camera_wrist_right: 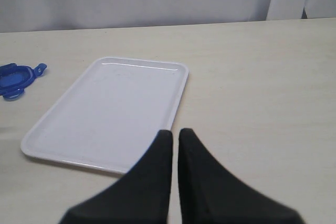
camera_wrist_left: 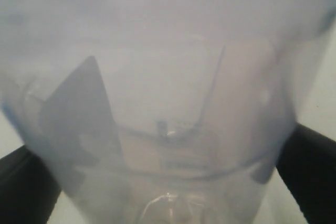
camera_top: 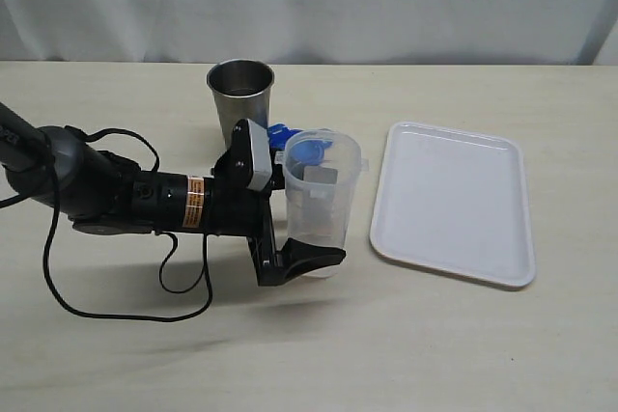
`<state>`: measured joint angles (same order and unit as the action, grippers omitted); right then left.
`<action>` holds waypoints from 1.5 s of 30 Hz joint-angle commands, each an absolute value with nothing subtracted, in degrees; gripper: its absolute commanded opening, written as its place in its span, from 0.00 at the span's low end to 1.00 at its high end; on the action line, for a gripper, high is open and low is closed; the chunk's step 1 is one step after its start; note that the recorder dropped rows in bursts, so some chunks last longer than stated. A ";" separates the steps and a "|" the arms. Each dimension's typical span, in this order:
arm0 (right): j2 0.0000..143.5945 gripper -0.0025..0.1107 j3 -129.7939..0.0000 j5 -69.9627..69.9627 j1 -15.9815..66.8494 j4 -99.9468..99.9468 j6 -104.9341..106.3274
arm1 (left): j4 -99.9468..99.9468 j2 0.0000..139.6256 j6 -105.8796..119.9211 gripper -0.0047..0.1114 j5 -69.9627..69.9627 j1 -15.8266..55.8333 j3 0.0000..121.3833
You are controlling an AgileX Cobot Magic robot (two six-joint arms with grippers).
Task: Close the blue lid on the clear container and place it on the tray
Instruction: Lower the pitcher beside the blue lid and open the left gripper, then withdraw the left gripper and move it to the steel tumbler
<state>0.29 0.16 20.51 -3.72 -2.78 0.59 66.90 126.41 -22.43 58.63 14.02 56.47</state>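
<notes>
The tall clear plastic container stands upright and lidless, long axis vertical, with the left claw spread wide around it, a finger on its near side and one on its far side, not visibly squeezing. The small blue plastic lid lies flat just beyond the container's far-left side, before the steel cup, so the left arm is much the nearer. The right claw, fingers pressed together and empty, hangs right of the white rectangular plastic tray, which lies just right of the container.
</notes>
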 commanded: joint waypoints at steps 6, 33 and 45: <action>0.00 0.06 0.00 19.72 -3.89 -2.62 0.69 | 66.98 125.98 -22.63 0.94 57.59 14.02 56.75; 0.00 0.06 0.00 19.72 -3.89 -2.62 0.69 | 79.71 124.32 -32.11 0.94 62.15 4.90 56.75; 0.00 0.06 0.00 19.72 -3.89 -2.62 0.69 | 75.87 124.20 -33.84 0.94 65.09 -4.80 56.75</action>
<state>0.29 0.16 20.51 -3.72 -2.78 0.59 78.74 124.65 -33.00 62.72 -2.32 56.51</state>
